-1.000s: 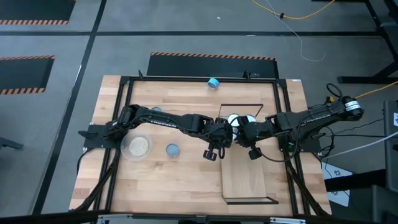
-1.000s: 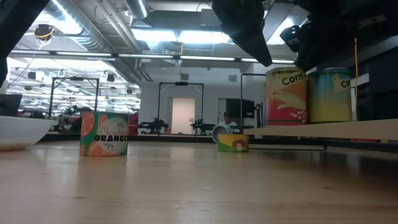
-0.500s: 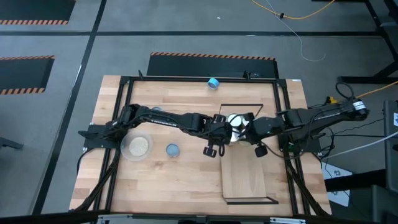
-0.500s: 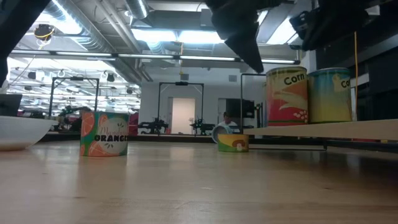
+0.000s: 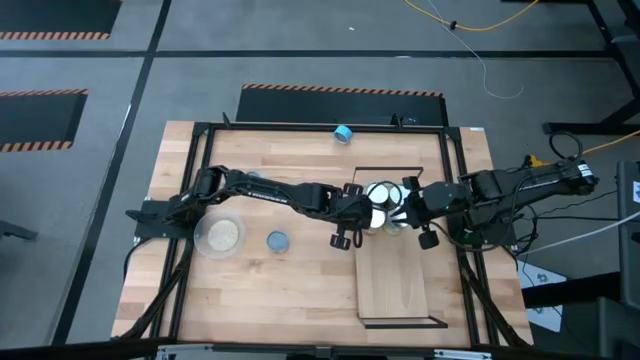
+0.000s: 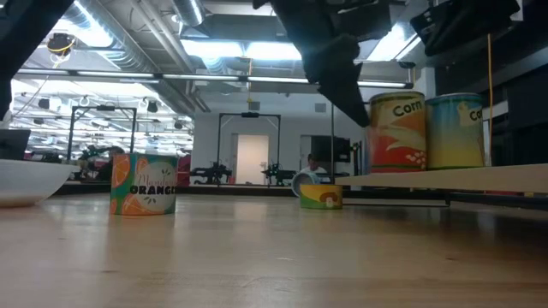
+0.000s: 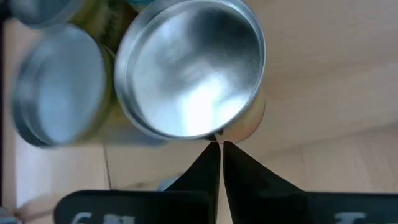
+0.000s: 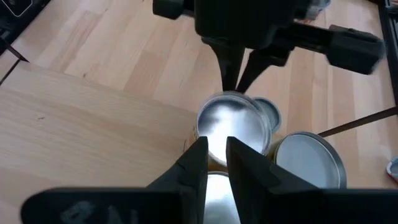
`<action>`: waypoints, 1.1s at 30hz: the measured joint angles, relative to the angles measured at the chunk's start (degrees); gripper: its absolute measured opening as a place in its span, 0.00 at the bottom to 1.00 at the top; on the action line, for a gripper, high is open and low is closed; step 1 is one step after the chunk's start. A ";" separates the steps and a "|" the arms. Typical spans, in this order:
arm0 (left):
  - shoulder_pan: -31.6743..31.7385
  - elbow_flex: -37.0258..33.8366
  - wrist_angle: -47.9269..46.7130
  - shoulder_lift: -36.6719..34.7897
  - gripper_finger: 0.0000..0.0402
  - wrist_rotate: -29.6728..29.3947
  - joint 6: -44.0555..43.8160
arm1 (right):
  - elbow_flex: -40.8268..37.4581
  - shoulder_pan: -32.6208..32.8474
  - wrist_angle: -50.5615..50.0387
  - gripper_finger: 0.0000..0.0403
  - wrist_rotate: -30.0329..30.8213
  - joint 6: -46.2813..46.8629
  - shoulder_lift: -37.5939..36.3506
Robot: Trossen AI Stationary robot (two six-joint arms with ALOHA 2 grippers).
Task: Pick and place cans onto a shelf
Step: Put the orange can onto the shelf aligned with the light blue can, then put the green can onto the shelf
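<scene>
Both arms meet over the far end of the shelf (image 5: 400, 285), a pale board w/ thin black frame lying on the right half of the worktop (image 5: 300, 300). A cluster of cans (image 5: 385, 195) stands on that end of the shelf; the low view shows two of them upright side by side, a corn can (image 6: 396, 131) and a blue-green can (image 6: 454, 131) touching or nearly so. Left pincer (image 7: 219, 148) is pressed fully together, tips meeting, holding nothing; it sits just at the rim of a silver-topped can (image 7: 189, 71), w/ another can (image 7: 56, 84) right beside that one. Right pincer (image 8: 216, 144) hovers over the same cluster from the opposite side, fingers a narrow gap apart, nothing visibly between them; can't tell if it touches a can top. Elsewhere on the worktop, well apart from the shelf: an orange-label can (image 6: 143, 184) w/ blue-grey top on the left part, near a clear round dish (image 5: 221, 235); a small mushroom-label can (image 6: 321, 197) at the far edge.
</scene>
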 joint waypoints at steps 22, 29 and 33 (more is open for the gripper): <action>-0.19 0.48 0.66 -3.41 0.01 -0.32 -0.43 | 0.00 -0.02 0.07 0.16 -0.02 0.07 0.02; -0.37 0.50 -9.17 -11.52 0.01 -0.38 -3.70 | 0.02 -0.02 0.00 0.16 -0.02 0.07 0.02; -0.19 0.57 -17.04 -16.94 0.00 -0.39 -7.54 | 0.02 -0.02 -0.03 0.16 -0.02 0.07 0.02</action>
